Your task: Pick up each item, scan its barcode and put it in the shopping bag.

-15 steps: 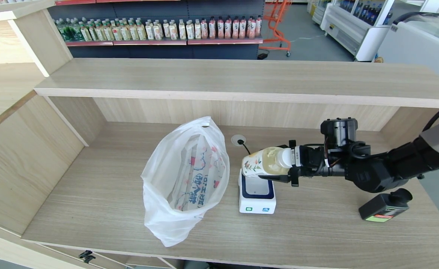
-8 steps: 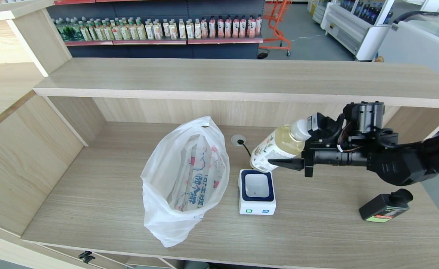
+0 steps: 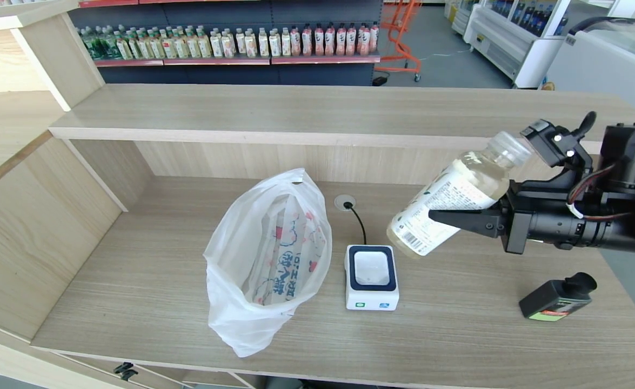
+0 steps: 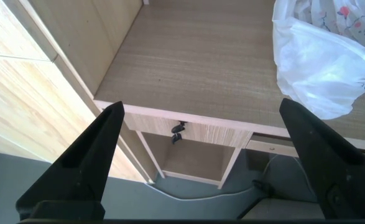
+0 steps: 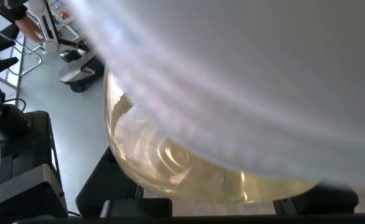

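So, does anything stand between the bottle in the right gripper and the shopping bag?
Only the scanner, low on the counter between them. The right gripper holds the bottle higher up, so the path over it to the open shopping bag looks free.

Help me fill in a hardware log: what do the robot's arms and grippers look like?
The right arm is black and cylindrical, with a grey metal motor housing and thin red, white and black wires looped at the wrist. The right gripper shows a long black finger tapering to a point. The left gripper has two dark wedge-shaped fingers.
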Controlling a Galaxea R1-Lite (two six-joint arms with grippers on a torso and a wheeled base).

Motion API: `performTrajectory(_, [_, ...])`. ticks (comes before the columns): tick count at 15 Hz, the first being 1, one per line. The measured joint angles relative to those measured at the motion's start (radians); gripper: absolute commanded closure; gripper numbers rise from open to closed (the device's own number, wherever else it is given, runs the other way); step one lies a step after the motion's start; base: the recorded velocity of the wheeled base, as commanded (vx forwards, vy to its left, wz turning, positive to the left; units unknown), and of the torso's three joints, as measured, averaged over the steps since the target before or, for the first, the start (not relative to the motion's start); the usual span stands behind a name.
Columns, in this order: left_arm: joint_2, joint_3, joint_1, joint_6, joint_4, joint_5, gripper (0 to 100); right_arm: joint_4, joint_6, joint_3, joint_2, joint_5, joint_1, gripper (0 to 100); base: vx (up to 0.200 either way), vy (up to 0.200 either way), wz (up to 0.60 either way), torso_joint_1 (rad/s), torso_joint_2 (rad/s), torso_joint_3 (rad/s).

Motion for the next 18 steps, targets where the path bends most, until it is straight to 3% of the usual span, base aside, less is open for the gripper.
performTrajectory(2, [0.0,0.0,0.0,0.0,0.0,0.0,0,-0.001,0.024,0.013,-0.023,0.001,0.0,100,0.0,0.0,0.0,0.0,0.0,0.0])
performTrajectory(8, [0.0,0.0,0.0,-0.021,0.0,0.0,0,0.001,0.143,0.024,-0.053,-0.008,0.005,100,0.0,0.2,0.0,0.003,0.0,0.005])
performTrajectory(11, [0.0,0.0,0.0,-0.021,0.0,0.0,0,0.001,0.203,0.024,-0.058,-0.083,0.04,100,0.0,0.2,0.0,-0.004,0.0,0.007])
performTrajectory(14, [0.0,0.0,0.0,-0.015,0.001,0.0,0,0.001,0.283,0.021,-0.046,-0.219,0.118,100,0.0,0.0,0.0,0.0,0.0,0.0])
performTrajectory(18, [0.0,0.0,-0.001,-0.015,0.001,0.0,0,-0.002,0.284,0.045,-0.015,-0.247,0.16,100,0.0,0.0,0.0,0.0,0.0,0.0])
